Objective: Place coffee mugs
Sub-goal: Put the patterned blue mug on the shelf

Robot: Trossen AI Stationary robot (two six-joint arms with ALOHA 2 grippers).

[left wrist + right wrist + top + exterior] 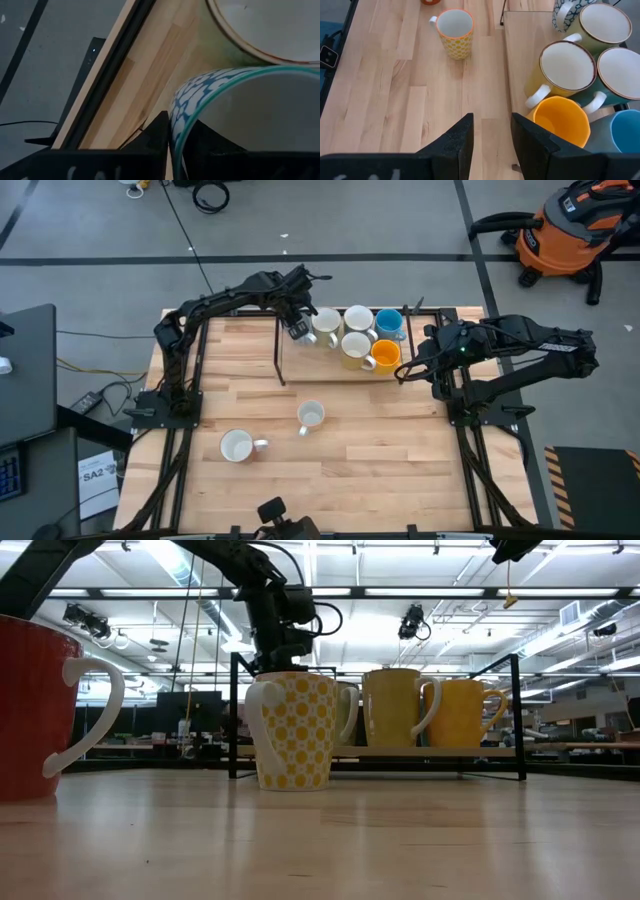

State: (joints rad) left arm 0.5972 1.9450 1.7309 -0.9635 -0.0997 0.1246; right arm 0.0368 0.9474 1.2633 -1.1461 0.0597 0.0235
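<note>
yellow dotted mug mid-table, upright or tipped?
Upright: the yellow dotted mug stands on its base in the low view, its open mouth facing up in the right wrist view.

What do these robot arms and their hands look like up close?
Both arms are dark, almost black, jointed struts with thin cables running along them. Each ends in a hand with two flat, wedge-shaped black fingers: the left hand and the right hand.

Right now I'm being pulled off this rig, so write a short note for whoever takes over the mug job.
Left hand: at the raised shelf, shut on the blue-and-white patterned mug, one finger inside its rim.
Right hand: open, empty, hovering beside the orange mug.
Done: six mugs grouped on the shelf, counting the one held.
Left: release that mug, then fetch the yellow-dotted mug and the red mug from the table.
</note>
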